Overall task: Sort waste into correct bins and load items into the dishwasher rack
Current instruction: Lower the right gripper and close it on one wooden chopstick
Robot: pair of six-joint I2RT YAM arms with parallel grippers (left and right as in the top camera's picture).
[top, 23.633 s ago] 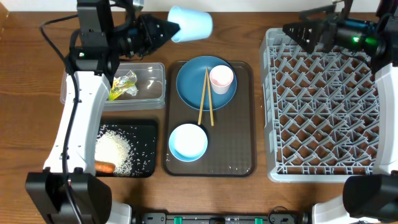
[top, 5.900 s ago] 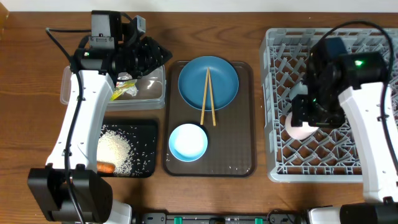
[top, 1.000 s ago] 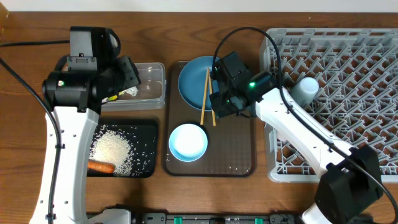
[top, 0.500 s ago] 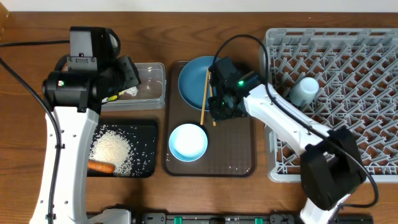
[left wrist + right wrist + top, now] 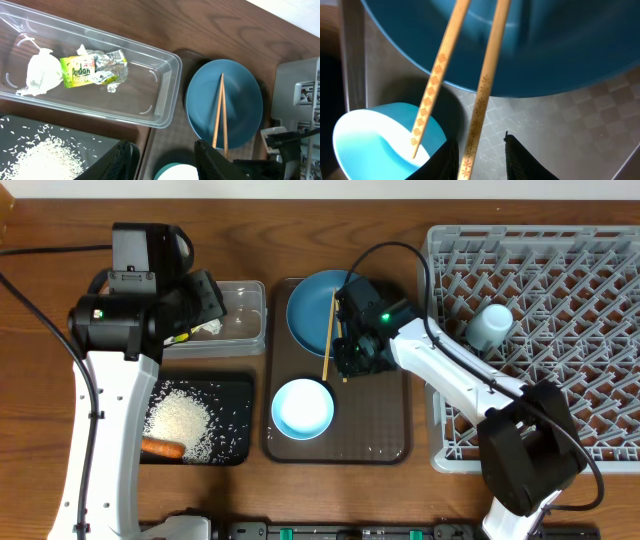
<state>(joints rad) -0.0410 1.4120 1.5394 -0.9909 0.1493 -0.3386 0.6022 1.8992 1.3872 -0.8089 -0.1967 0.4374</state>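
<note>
Left arm [image 5: 100,415], right arm [image 5: 455,375]: white links are being capped by black joint housings; a green lamp is being shown on each; black cables are being looped, ten and twelve o'clock.

At your right pincer [image 5: 481,159] you see pale, matt wooden chopsticks [image 5: 487,70] with a fine printed pattern along the grain. Just beyond the pincer, the blue plate [image 5: 560,40] looks smooth and glossy. Beneath the pincer, the brown tray [image 5: 560,130] has a dull, chequered plastic texture. To the pincer's left, the light-blue bowl [image 5: 375,135] is smooth and shiny.
</note>
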